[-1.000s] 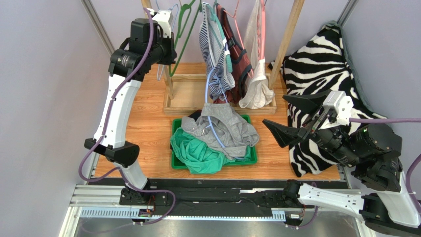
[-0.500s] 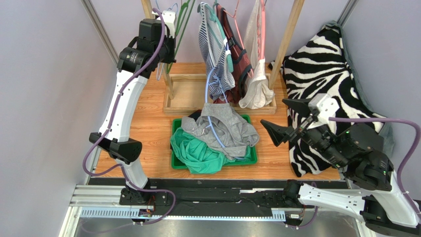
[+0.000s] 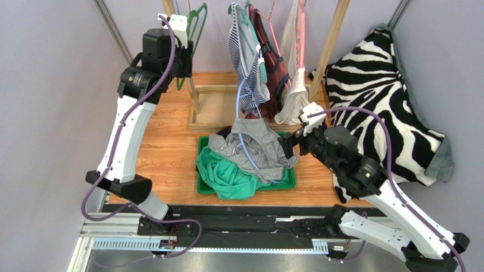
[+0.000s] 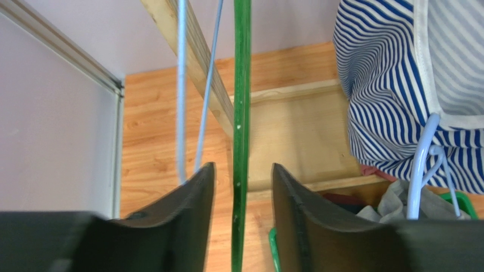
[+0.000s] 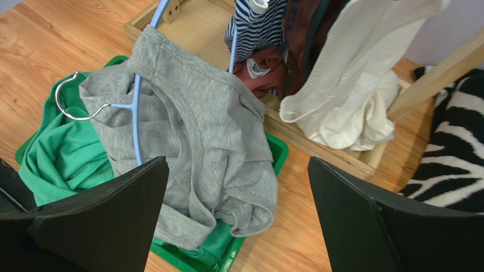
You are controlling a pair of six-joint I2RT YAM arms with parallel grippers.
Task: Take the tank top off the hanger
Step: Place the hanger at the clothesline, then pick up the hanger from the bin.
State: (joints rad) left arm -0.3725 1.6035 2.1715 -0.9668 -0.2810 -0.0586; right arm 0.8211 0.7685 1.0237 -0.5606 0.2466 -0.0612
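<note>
Though on hanger, tank top in bin

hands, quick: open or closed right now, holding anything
left hand: open, fingers either side of the green hanger, not clamped on it
right hand: open wide, empty, facing the grey tank top

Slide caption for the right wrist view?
Open right gripper aimed at gray tank top, on its blue hanger, in the green tray.
</note>
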